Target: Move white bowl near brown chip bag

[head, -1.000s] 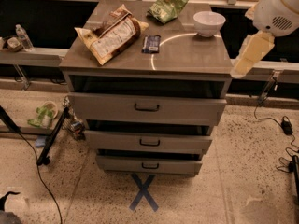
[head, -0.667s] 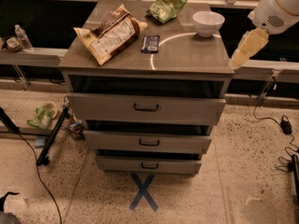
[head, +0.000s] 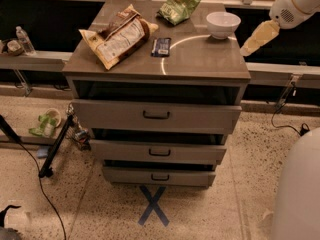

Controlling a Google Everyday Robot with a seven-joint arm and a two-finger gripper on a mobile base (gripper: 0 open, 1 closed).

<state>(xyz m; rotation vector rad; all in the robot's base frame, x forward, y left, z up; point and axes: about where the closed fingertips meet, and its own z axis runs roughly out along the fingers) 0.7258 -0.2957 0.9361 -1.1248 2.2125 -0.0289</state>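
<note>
The white bowl (head: 222, 24) stands upright near the back right corner of the cabinet top (head: 200, 59). The brown chip bag (head: 119, 37) lies on the left side of the top, white label panel up. My gripper (head: 255, 40) hangs off the right edge of the cabinet, to the right of the bowl and slightly nearer the camera, not touching it. Its yellowish fingers point down and left.
A green bag (head: 179, 7) lies at the back centre. A small dark blue bar wrapper (head: 161, 47) lies between the brown bag and the bowl. The cabinet has three drawers (head: 156, 116) slightly pulled out. A counter rail (head: 285, 73) runs behind right.
My gripper has moved slightly down and toward the bowl. Bowl and bags have not moved.
</note>
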